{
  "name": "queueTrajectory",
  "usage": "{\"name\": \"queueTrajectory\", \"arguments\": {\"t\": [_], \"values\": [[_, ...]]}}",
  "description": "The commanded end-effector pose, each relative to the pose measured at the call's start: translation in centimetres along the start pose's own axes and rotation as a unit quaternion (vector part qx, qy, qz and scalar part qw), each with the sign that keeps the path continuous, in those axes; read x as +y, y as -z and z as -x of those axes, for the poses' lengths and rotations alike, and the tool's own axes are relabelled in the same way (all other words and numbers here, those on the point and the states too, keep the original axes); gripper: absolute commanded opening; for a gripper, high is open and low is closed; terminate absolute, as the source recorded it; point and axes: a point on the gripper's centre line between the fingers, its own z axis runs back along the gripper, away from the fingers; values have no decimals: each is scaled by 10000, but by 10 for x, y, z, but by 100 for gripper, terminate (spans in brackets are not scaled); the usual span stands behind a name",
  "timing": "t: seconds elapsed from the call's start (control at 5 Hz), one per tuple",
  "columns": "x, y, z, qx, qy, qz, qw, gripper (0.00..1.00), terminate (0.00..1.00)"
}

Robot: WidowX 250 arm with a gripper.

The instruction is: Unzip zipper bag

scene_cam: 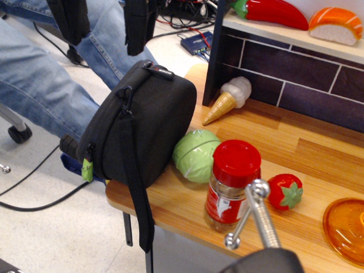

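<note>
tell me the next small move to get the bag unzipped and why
Probably lower the gripper toward the zipper pull on the bag. Its two dark fingers hang above the bag, apart from it, and the zipper looks closed, so nothing is gripped yet.

The zipper bag [149, 128] is matt black woven cloth with a webbing strap [136, 193]. The table [296, 153] is smooth, lightly glossy wood. The jar [232, 186] looks clear and shiny under a glossy red plastic lid [236, 162].
</note>
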Motion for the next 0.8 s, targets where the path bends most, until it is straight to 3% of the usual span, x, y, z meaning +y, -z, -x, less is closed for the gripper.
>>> {"name": "queueTrajectory", "arguments": {"t": [0.0, 0.4, 0.6], "values": [[0, 0, 0, 0, 0, 0, 10000, 100, 0], [27, 36, 36, -193, 362, -223, 9989, 100, 0], [35, 61, 41, -564, 458, -384, 9966, 100, 0]]}}
